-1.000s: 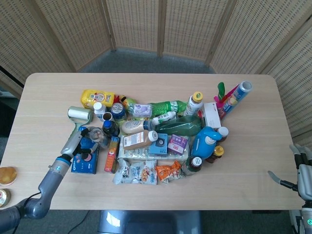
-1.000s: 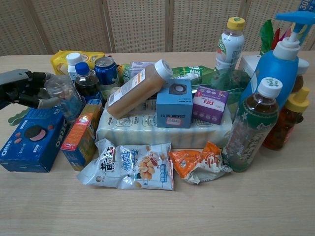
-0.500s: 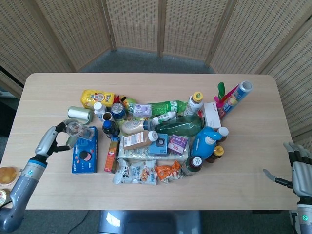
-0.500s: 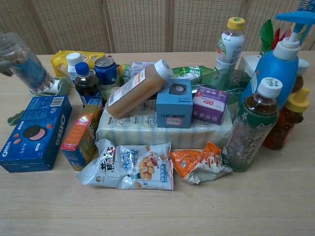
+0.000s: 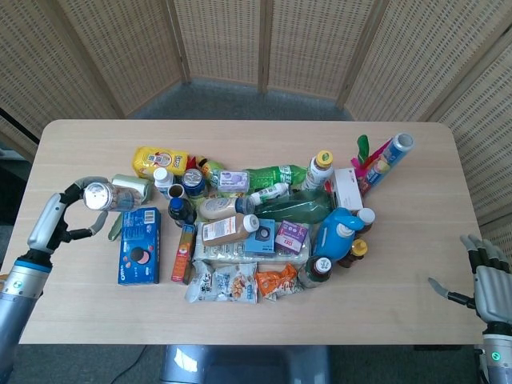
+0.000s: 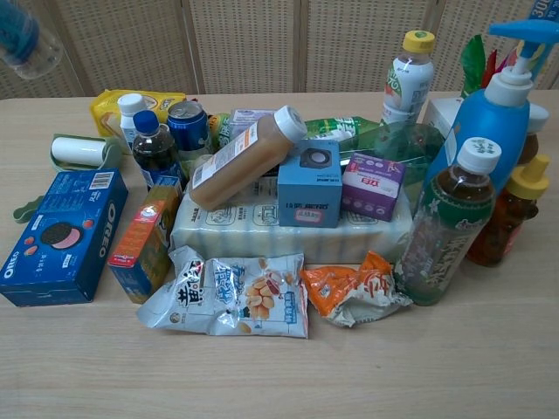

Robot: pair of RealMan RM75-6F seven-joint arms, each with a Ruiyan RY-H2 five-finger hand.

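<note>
My left hand (image 5: 70, 210) is raised above the table's left side and grips a clear plastic jar (image 5: 99, 195) with dark contents. In the chest view only the jar's bottom (image 6: 24, 42) shows at the top left corner. Below and right of the hand lie the blue Oreo box (image 5: 138, 246) and a pale green lint roller (image 5: 132, 188). My right hand (image 5: 486, 277) hovers open off the table's front right corner, holding nothing, fingers spread.
A dense pile of groceries fills the table's middle: a yellow pouch (image 5: 160, 161), a blue detergent bottle (image 5: 338, 231), a brown sauce bottle (image 5: 227, 230), snack bags (image 5: 226, 282), a tea bottle (image 6: 441, 237), a blue box (image 6: 307, 182). Two small items (image 5: 11, 288) sit inside the left edge.
My left hand lifted the clear jar from beside the Oreo box and carried it up and left, away from the pile. My right hand drifted slightly lower.
</note>
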